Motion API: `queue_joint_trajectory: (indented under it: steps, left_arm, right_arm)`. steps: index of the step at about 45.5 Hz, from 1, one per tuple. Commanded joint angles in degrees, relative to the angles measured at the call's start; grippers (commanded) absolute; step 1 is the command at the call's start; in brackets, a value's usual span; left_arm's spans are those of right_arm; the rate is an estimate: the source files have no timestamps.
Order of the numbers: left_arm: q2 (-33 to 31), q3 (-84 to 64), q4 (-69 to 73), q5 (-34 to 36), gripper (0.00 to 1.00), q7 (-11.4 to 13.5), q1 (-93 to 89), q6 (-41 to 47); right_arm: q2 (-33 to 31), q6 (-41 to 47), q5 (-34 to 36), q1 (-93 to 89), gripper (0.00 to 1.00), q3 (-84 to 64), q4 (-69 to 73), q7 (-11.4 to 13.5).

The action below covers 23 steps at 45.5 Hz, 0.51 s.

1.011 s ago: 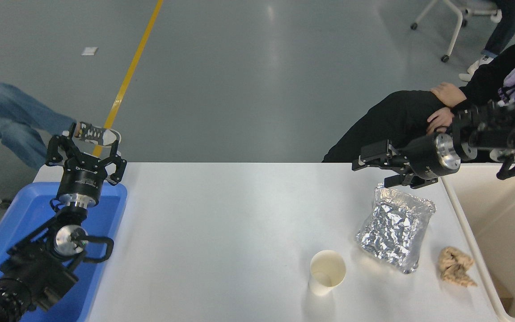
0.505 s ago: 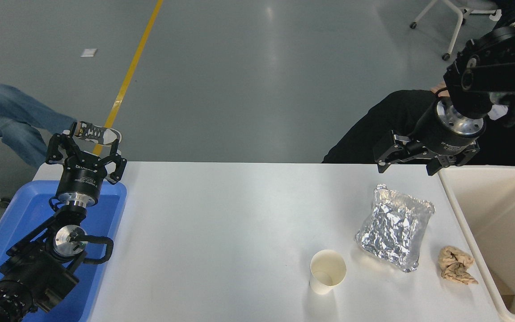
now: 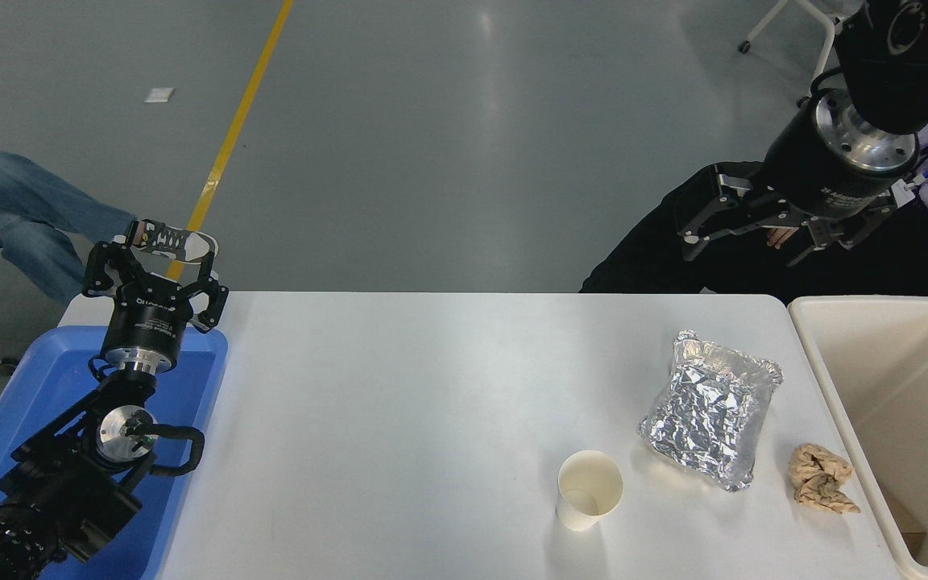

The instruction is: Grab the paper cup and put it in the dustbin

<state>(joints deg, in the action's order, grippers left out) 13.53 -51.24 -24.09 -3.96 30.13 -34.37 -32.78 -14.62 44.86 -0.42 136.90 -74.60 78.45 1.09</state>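
The paper cup [image 3: 589,489] stands upright on the white table [image 3: 399,419], near its front edge, right of centre. The cream dustbin [image 3: 851,419] sits beside the table's right end, its deep inside showing. My right gripper [image 3: 742,242] hangs high beyond the table's far right corner, open, nothing between its fingers, far above and behind the cup. My left gripper [image 3: 154,262] is parked open over the blue tray at the lower left.
A crumpled foil container [image 3: 710,419] lies between the cup and the dustbin, with a brown paper wad [image 3: 821,479] right of it. A blue tray [image 3: 45,387] lies under the left arm. A person in black sits behind the right gripper; jeans-clad legs show at far left.
My right arm has risen almost straight up, from behind the foil container to high beyond the far right corner. The cup and left arm have stayed put.
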Motion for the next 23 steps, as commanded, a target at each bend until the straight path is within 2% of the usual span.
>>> queue_joint_trajectory:
  steps: [1,23]
  left_arm:
    - [0.01,0.00,0.00,0.00,0.99,-0.07,0.00,-0.01]
    - [0.01,0.00,0.00,0.00,0.99,-0.07,0.00,-0.01]
  right_arm:
    - [-0.15,0.14,0.51,0.30,1.00,0.33,0.30,0.06]
    - [1.96,0.14,2.44,-17.44,1.00,7.35,-1.28,0.06]
